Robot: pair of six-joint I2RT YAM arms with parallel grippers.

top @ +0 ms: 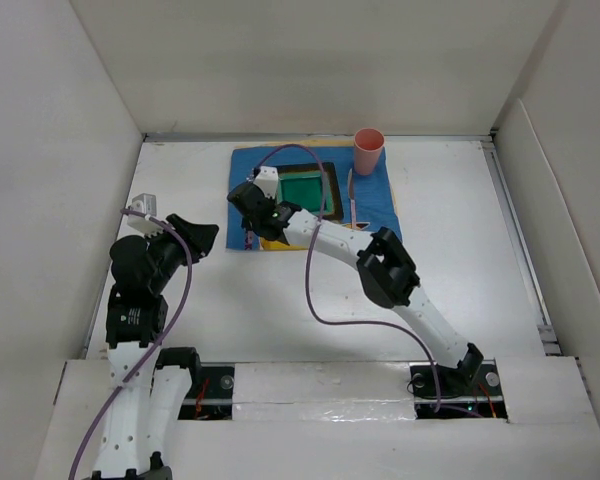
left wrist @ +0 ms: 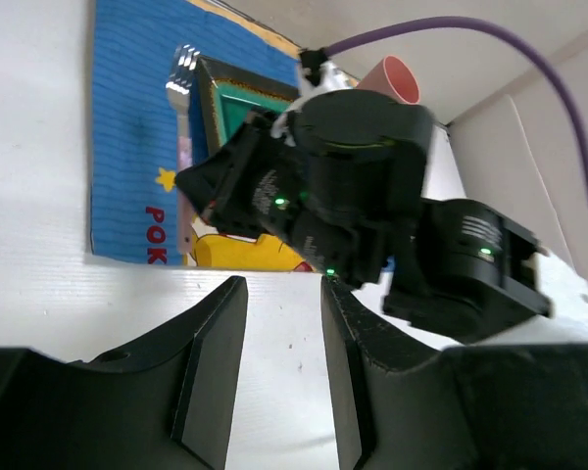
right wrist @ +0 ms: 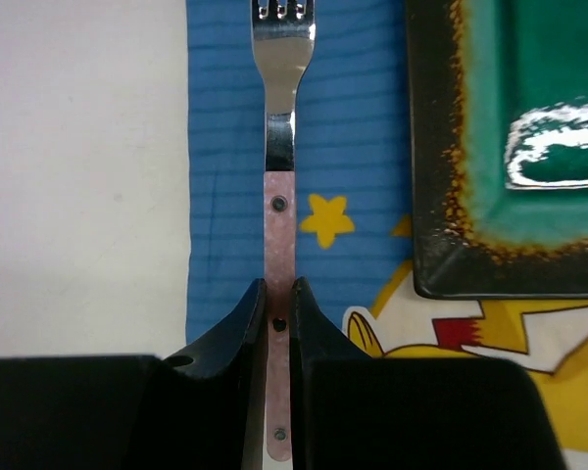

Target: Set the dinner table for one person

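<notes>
A fork [right wrist: 280,147] with a pink handle and steel tines lies along the left strip of the blue cartoon mat [right wrist: 225,147]. My right gripper [right wrist: 278,289] is shut on the fork's handle, low over the mat's left edge in the top view [top: 250,208]. A dark square plate with a green centre [right wrist: 510,147] sits on the mat to the right of the fork. My left gripper [left wrist: 282,289] is open and empty, held over the white dinner table [top: 460,250] left of the mat. A pink cup [top: 368,150] stands at the mat's far right corner.
Another pink-handled utensil [top: 352,200] lies on the mat to the right of the plate. White walls border the table on the left, back and right. My right arm [top: 390,270] stretches diagonally across the table's middle.
</notes>
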